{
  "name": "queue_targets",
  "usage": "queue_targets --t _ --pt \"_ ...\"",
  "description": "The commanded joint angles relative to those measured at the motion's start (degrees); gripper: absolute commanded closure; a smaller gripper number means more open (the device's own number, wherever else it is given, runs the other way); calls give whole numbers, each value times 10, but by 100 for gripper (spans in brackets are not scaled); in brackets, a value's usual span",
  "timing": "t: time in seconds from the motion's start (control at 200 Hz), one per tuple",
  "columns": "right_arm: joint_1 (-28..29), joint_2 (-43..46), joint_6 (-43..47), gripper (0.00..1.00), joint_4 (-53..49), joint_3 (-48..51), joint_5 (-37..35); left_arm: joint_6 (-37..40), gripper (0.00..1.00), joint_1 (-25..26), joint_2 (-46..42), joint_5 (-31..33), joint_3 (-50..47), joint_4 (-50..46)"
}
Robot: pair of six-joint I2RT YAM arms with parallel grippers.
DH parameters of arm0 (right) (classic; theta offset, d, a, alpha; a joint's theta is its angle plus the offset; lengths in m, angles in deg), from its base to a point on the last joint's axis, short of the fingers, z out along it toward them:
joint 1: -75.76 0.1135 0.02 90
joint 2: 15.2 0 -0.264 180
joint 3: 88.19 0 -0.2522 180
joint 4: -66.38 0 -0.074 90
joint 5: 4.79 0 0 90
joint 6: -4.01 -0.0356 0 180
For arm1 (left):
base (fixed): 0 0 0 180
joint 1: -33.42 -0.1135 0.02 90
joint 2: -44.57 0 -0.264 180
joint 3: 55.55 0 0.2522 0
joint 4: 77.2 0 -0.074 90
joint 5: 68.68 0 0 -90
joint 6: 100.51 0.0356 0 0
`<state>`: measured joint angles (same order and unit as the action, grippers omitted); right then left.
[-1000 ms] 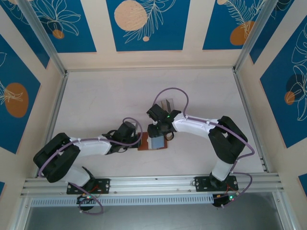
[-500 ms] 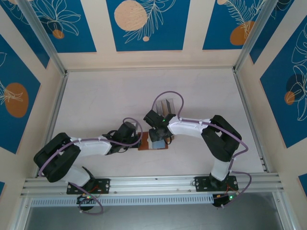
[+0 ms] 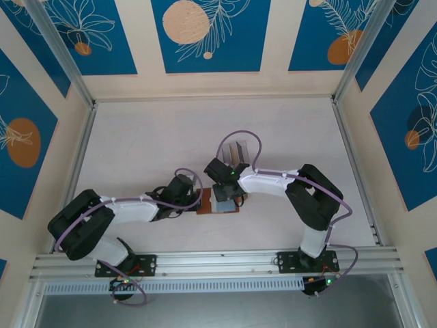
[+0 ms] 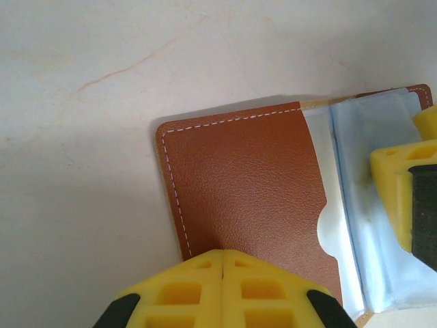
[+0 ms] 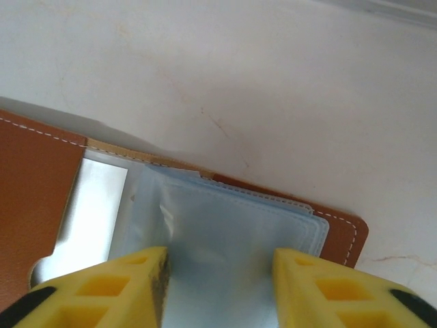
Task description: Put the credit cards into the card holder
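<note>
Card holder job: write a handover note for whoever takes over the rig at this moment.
Left gripper: shut, tips on the brown flap of the open card holder, seemingly pinning it.
Right gripper: open, straddling the pale sleeves; no card seen between its fingers.
Done: a silver card appears tucked in the brown pocket.
To do: load the other cards, seemingly waiting in the clear stand.
</note>
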<state>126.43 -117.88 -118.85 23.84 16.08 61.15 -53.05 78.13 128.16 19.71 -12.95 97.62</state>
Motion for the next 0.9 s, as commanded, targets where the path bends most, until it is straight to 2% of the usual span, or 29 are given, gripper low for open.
queue_targets --t 0.0,0.2,0.445,0.555,0.69,0.895 --pt "3 -18 -19 63 -9 29 2 -2 97 10 27 12 -21 -52" --pt "9 16 -15 75 -14 23 -1 -4 97 15 40 10 -22 -39" --pt "8 19 -1 77 -19 -24 55 -21 98 32 57 7 -28 -3" --pt "5 15 -6 75 -18 -37 80 -24 98 41 56 13 -22 -7" --pt "0 14 -15 66 -12 -40 110 -32 98 48 61 16 -18 -6" --pt "-20 24 -33 56 51 -7 205 -44 97 54 62 19 -18 -3"
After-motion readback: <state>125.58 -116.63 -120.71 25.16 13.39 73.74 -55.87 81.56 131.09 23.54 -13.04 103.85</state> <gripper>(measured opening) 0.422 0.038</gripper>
